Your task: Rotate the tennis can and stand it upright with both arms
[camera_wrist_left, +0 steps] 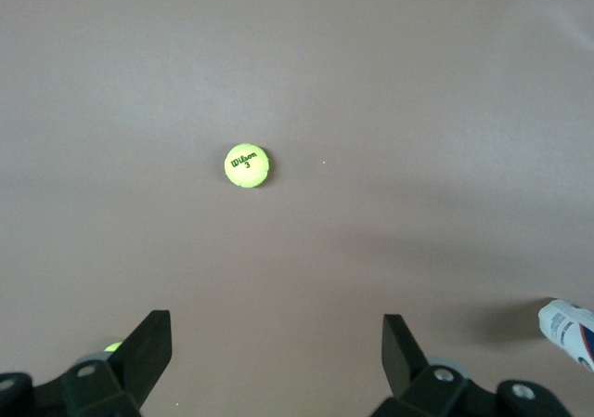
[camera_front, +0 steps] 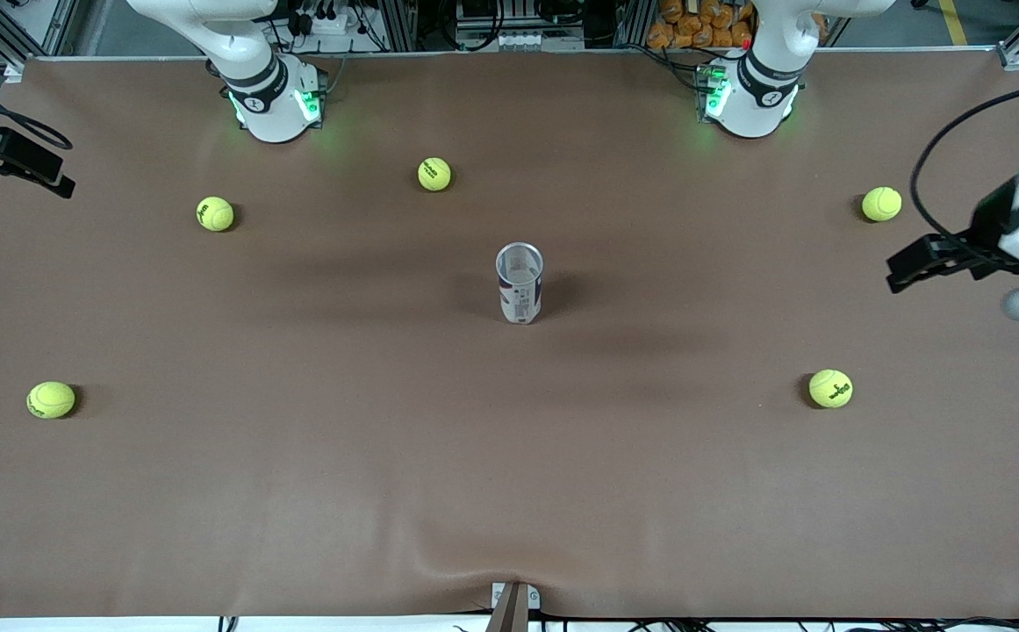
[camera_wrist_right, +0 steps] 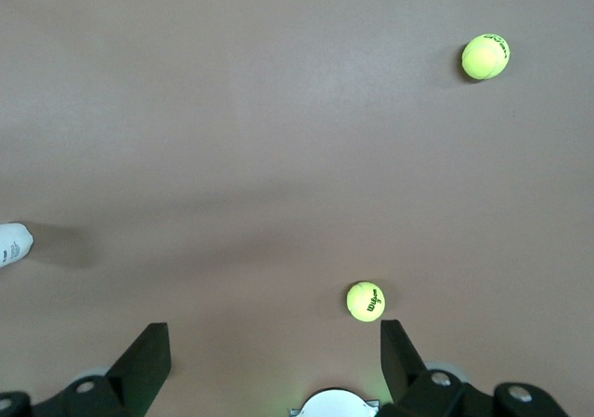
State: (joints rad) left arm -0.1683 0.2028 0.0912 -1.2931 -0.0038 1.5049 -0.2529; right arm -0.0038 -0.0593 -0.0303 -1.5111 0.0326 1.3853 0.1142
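**Ana:** Nearest the front camera is a tennis ball [camera_front: 51, 399] toward the right arm's end of the surface [camera_front: 342, 491]. Where's the can?

**Ben:** Mid-surface, the can [camera_front: 520, 285] stands upright with its clear open rim on top, and nothing touches it. Take it as the dial's centre, with twelve toward the robot bases. That first ball sits between eight and nine.

**Ana:** And the other balls?

**Ben:** There's a second ball [camera_front: 830, 388] between three and four, a third [camera_front: 881, 204] just short of three, a fourth [camera_front: 434, 174] at eleven and a fifth [camera_front: 215, 213] between nine and ten. All are well apart from the can.

**Ana:** The arms?

**Ben:** The left pincer [camera_front: 913, 263] hangs over the surface at three, at the left arm's end. In its wrist view the fingers [camera_wrist_left: 148, 347] are spread wide with nothing between them. The yellow sliver beside one finger is probably a ball, though I can't be sure.

**Ana:** And the right one?

**Ben:** The right pincer [camera_front: 22, 162] is up by the surface edge between nine and ten. It is also spread and empty, with its fingers [camera_wrist_right: 148, 357] wide apart. Both wrist views catch only the can's end at the frame edge.
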